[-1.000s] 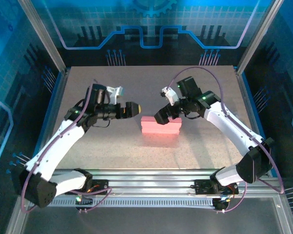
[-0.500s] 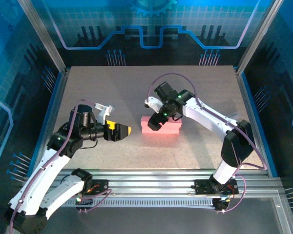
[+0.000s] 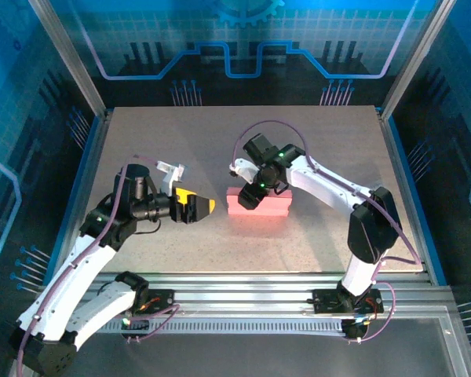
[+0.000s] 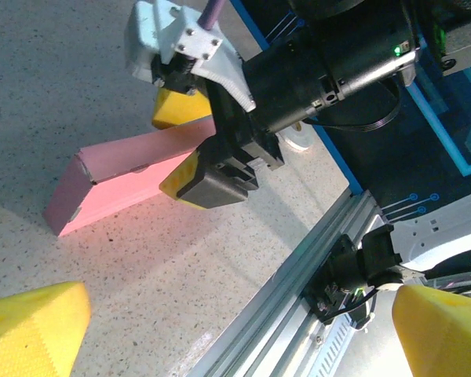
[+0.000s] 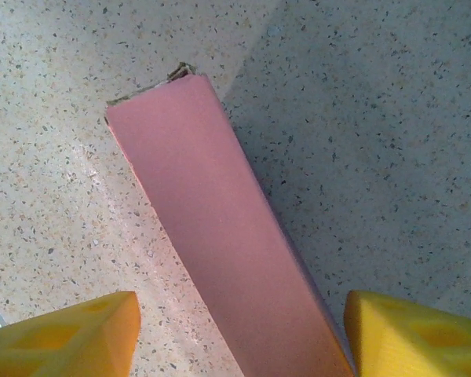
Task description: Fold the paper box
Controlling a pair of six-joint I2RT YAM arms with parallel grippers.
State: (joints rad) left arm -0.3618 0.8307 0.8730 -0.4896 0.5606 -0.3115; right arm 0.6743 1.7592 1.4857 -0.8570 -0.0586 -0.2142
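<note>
Left gripper [image 3: 198, 206] has drawn back toward eight o'clock, fingers spread and empty. Right gripper [image 3: 249, 196] has slid onto the nine o'clock end of the paper box [image 3: 271, 206] at the centre of the table [image 3: 337, 141], fingers straddling it, not touching. Best to close squarely across both long walls.

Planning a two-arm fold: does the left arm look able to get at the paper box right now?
Probably yes: only bare table lies between the left gripper and the paper box, though the right gripper straddles it near that end, crowding the approach.
</note>
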